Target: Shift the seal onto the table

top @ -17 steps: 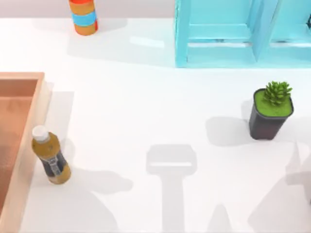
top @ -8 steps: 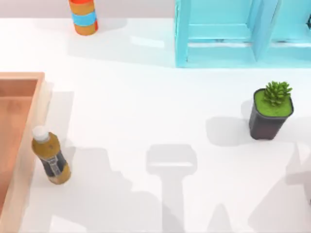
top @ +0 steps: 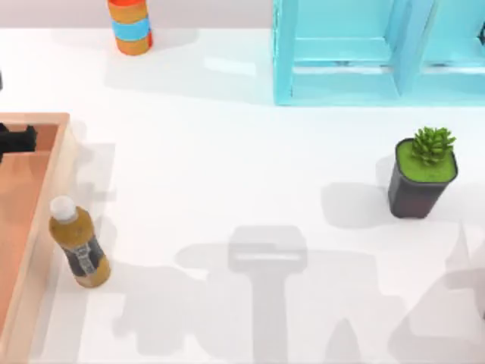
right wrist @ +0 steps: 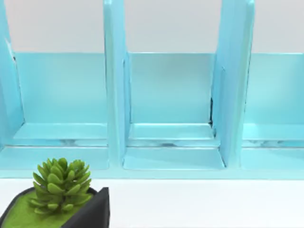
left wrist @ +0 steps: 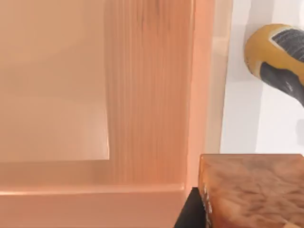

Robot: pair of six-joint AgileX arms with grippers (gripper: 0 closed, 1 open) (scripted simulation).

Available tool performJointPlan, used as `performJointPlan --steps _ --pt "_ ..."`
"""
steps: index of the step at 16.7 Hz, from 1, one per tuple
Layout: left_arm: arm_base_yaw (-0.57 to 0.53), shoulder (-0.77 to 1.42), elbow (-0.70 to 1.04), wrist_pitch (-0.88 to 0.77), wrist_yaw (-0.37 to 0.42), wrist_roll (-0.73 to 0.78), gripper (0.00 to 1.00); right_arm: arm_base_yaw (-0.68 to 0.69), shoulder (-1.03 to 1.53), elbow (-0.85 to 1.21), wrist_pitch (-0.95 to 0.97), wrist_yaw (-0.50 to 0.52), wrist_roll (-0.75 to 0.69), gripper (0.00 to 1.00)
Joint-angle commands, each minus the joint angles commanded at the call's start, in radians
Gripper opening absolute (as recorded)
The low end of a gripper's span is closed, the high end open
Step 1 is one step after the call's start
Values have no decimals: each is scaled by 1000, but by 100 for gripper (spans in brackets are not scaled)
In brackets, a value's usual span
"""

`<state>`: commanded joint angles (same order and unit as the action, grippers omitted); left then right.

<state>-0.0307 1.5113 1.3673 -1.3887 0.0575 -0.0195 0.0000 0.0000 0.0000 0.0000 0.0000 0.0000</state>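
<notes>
Seal (left wrist: 251, 190): tan-orange marbled block beside dark fingers (left wrist: 187, 211).

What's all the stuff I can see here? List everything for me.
table: one, glossy white, under everything.
tray: one, light-brown wood with a raised rim, at the table's left edge.
bottle: one, amber with white cap and dark label, just right of the tray's rim.
can: one, orange with a blue band, far left part of the table.
shelf: one, turquoise, several open compartments, far right part.
potted plant: one, green succulent in a black pot, right side, in front of the shelf.
seal: one, tan-orange marbled block, close to the left wrist camera, over the tray's corner.
left gripper: dark part above the tray's far edge.
</notes>
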Motion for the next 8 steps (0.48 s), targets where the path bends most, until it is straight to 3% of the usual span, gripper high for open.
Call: performJointPlan --steps 5,8 --pt "-143 39 11 -8 -43 -133 0 0 0 0 0 0 0 100" --pt "-176 44 14 -6 -60 -164 0 0 0 0 0 0 0 100"
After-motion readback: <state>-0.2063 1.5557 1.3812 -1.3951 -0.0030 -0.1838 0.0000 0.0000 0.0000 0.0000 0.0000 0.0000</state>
